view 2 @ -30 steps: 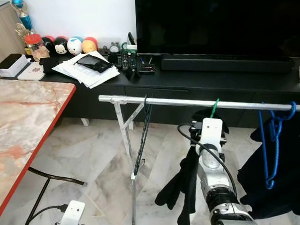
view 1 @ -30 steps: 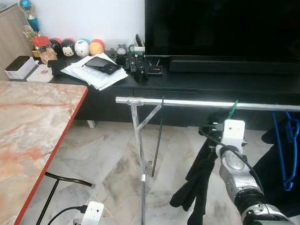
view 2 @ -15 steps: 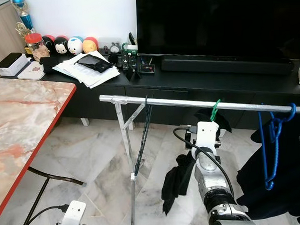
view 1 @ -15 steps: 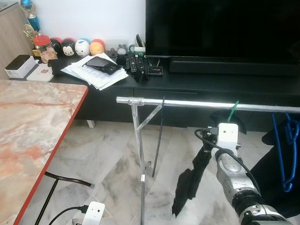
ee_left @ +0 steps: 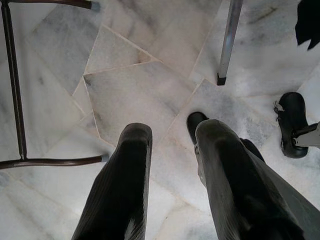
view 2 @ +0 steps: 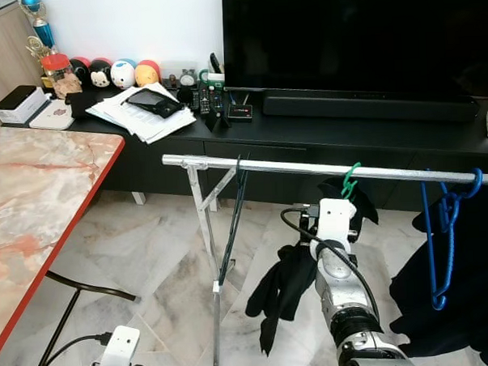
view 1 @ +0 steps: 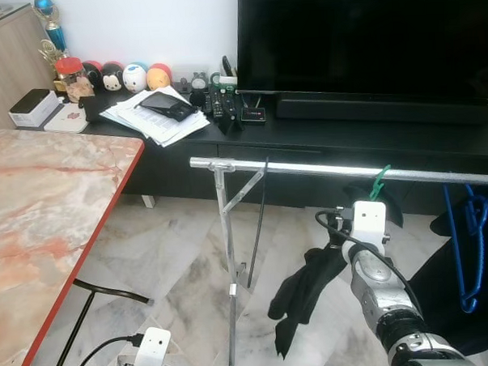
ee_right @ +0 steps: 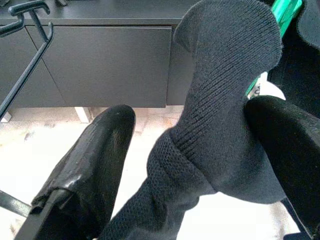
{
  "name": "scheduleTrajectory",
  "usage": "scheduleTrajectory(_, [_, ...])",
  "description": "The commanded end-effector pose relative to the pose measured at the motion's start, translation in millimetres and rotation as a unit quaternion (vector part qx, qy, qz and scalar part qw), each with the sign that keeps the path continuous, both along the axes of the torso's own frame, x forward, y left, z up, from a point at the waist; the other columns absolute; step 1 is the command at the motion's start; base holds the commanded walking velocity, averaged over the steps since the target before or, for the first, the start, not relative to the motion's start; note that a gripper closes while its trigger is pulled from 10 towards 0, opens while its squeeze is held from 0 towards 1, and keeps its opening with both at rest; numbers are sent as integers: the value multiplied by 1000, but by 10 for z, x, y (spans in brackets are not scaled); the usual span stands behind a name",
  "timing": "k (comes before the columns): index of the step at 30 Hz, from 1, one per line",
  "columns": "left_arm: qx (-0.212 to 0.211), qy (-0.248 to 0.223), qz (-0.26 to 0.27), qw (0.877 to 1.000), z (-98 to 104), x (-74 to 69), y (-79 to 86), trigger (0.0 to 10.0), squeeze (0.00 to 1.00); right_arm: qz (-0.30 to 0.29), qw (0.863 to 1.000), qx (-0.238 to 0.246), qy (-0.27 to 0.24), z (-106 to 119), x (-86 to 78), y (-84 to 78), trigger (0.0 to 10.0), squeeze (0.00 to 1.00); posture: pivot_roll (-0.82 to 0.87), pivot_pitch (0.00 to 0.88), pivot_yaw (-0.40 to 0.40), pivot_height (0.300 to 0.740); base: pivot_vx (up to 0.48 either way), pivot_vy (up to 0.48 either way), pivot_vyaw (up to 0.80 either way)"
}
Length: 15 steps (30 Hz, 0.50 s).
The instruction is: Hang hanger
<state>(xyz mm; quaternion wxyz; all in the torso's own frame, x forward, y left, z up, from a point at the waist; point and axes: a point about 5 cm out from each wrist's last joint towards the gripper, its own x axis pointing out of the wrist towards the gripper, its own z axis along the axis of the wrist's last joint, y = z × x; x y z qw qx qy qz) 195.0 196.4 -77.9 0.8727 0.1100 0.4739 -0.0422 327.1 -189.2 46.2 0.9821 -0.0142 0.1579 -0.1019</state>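
Low over the grey marble floor (ee_left: pixel 125 75), the left hand (ee_left: pixel 172 145) hangs idle, its fingers parted. Farther out, the right hand (ee_right: pixel 190 125) is spread around a black knitted garment (view 2: pixel 283 288) on a green plastic hanger (view 2: pixel 351 178), whose hook sits on the silver metal rail (view 2: pixel 268 166). Beyond stands a black TV cabinet (view 2: pixel 307 136).

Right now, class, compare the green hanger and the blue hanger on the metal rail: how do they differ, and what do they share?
The green hanger hooks near the middle of the metal rail; the blue hanger hooks toward its right end. The green hanger shows little beyond its hook above the right gripper; the blue hanger's frame hangs in plain sight. The green hanger's dark garment lies between the gripper's fingers; the blue hanger hangs untouched. Both hook over the same rail.
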Motion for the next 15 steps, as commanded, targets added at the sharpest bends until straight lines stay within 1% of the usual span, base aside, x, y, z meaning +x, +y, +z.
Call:
scheduleTrajectory(1, [-4, -2, -2, 1000, -5, -11, -5, 10000, 0, -10, 1000, -12, 8, -11, -7, -34, 0, 0, -90, 0, -38, 740, 0, 0, 0])
scheduleTrajectory(4, [-5, -1, -2, 1000, -5, -12, -5, 10000, 0, -34, 999, -16, 2, 4, -13, -87, 0, 0, -89, 0, -38, 740, 0, 0, 0])
scheduleTrajectory(7, [-6, -1, -3, 1000, -5, -12, -5, 10000, 0, -40, 999, -16, -4, 22, -9, -106, 0, 0, -90, 0, -37, 740, 0, 0, 0])
scheduleTrajectory(8, [-7, -1, -3, 1000, -5, -13, -4, 10000, 0, -37, 999, -11, -11, 40, 0, -101, 1333, 0, -91, 0, -36, 740, 0, 0, 0])
scheduleTrajectory(9, [-7, -1, -3, 1000, -5, -13, -4, 10000, 0, -35, 999, -9, -12, 45, 3, -97, 1333, 0, -91, 0, -36, 740, 0, 0, 0])
scheduleTrajectory(10, [-7, -1, -3, 1000, -5, -13, -3, 10000, 0, -31, 999, -6, -19, 59, 9, -87, 8588, 0, -92, 0, -35, 740, 0, 0, 0])
scheduleTrajectory(11, [-7, 0, -4, 1000, -5, -13, -4, 10000, 0, -27, 999, -5, -26, 75, 16, -78, 10000, 0, -92, 0, -35, 740, 0, 0, 0])
scheduleTrajectory(12, [-8, 0, -4, 1000, -5, -13, -4, 10000, 0, -24, 999, -1, -42, 114, 29, -65, 10000, 0, -90, 0, -36, 740, 0, 0, 0])
scheduleTrajectory(15, [-8, 0, -5, 1000, -5, -13, -5, 10000, 0, -25, 998, 1, -60, 161, 39, -61, 10000, 0, -89, 0, -37, 740, 0, 0, 0])
